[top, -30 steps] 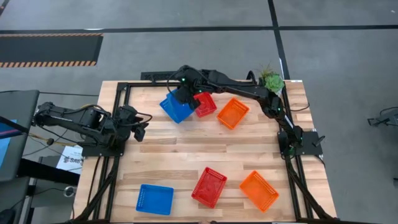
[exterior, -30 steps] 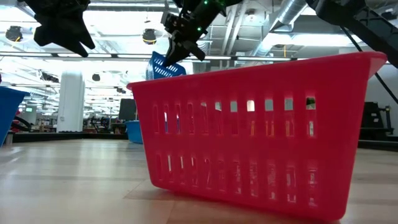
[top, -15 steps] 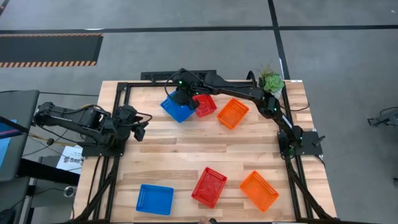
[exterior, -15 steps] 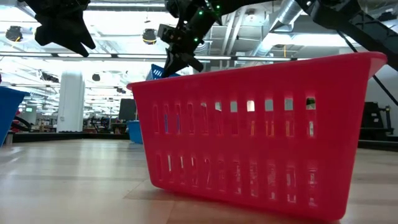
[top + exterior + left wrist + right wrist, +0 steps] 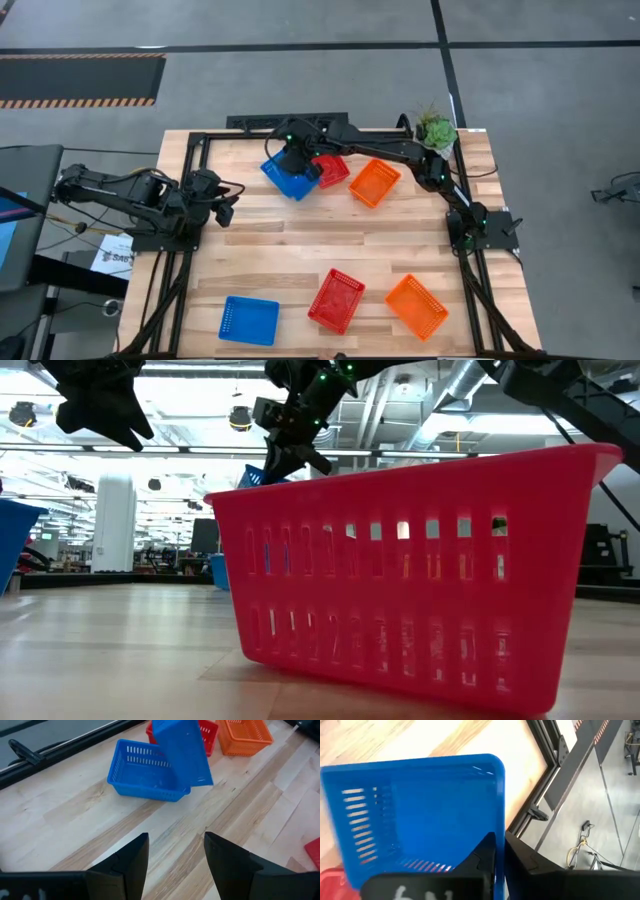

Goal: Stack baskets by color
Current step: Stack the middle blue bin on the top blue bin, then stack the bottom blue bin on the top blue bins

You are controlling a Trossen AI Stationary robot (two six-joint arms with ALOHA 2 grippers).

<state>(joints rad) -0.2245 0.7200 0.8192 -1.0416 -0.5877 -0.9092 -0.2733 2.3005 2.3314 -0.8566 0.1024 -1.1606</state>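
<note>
My right gripper (image 5: 300, 158) reaches over the far left of the table, shut on a tilted blue basket (image 5: 180, 750). A second blue basket (image 5: 140, 770) stands flat on the table just under it. The held basket's lower edge (image 5: 200, 781) is at that basket's rim; whether the two touch, I cannot tell. A red basket (image 5: 331, 170) and an orange basket (image 5: 374, 181) sit to their right. Near the front edge lie a blue basket (image 5: 248, 320), a red one (image 5: 336, 300) and an orange one (image 5: 416, 306). My left gripper (image 5: 175, 840) waits open at the table's left side. My right gripper has one side wall of the blue basket at its rim (image 5: 499, 822), with one finger (image 5: 485, 857) inside the basket and the other (image 5: 530, 865) outside. The fingers slant downward from the far right. The basket hangs steeply tilted, its lower edge down at the blue basket beneath.
A white pot with a green plant (image 5: 436, 128) stands at the far right corner. Black frame rails (image 5: 200, 150) run along the table's edges. The middle of the wooden top (image 5: 330, 235) is bare. In the low view the near red basket (image 5: 420, 570) fills the foreground.
My right gripper has gone down with the blue basket, lowering it toward the blue basket on the table. The held basket stays tilted and its lower edge has come down to the other's rim.
</note>
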